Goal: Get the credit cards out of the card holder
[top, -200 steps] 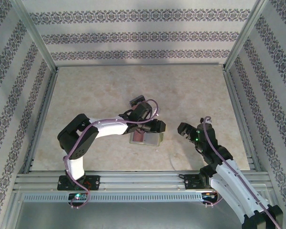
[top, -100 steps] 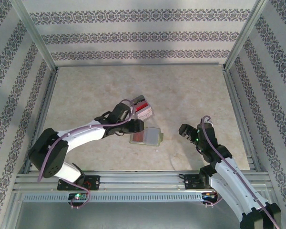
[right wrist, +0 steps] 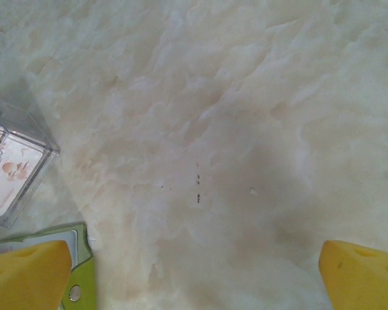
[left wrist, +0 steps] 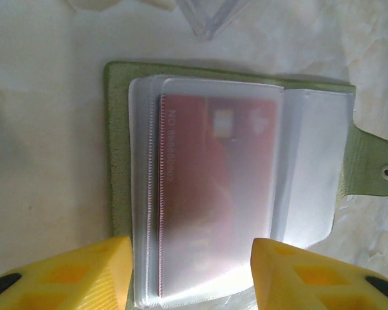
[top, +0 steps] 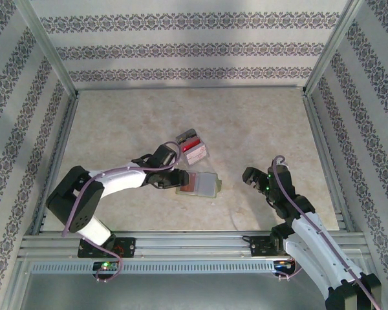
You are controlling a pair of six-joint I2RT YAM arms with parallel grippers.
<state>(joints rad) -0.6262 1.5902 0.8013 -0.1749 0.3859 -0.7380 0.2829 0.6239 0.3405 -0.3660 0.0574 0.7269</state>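
Poised over the red card (left wrist: 216, 187) in the open card holder (top: 207, 186)
Holder lies flat on the desk (top: 258, 123), long axis left-right, snap tab (left wrist: 378, 169) toward the right arm (top: 291, 206); left jaws spread astride the sleeve (left wrist: 307, 181) edge, pinching nothing; right jaws wide, idle. Next likely needs a pinch on the card's edge, sliding it clear

The olive-green card holder (left wrist: 118, 161) shows a red card (left wrist: 213, 194) on a marbled cream table (right wrist: 233, 129).
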